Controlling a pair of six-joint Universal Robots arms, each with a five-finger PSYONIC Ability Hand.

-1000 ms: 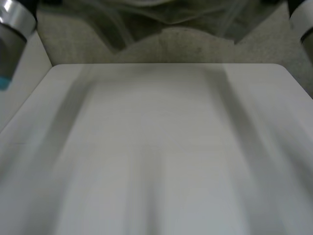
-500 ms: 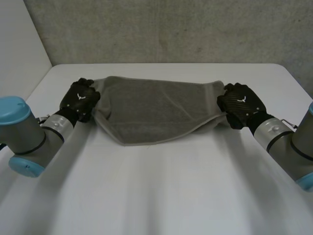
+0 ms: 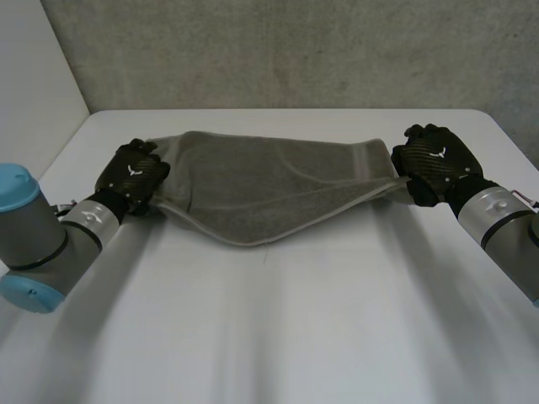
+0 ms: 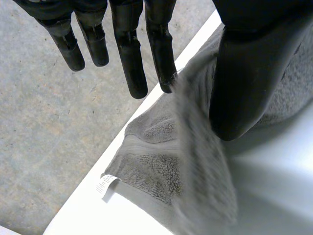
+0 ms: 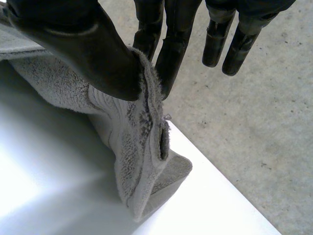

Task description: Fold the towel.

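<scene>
White table (image 3: 278, 320) in front of a grey concrete wall (image 3: 278, 50) carries the towel (image 3: 269, 185) across its far half, with the long axis running side to side and the middle sagging toward the near edge. The left hand (image 3: 132, 175) pinches the towel's left end between thumb and one finger, its other fingers straight and free. The right hand (image 3: 434, 162) clamps the doubled right end the same way, so each hand is at its own end and the next fold likely means bringing one end across to the other.
</scene>
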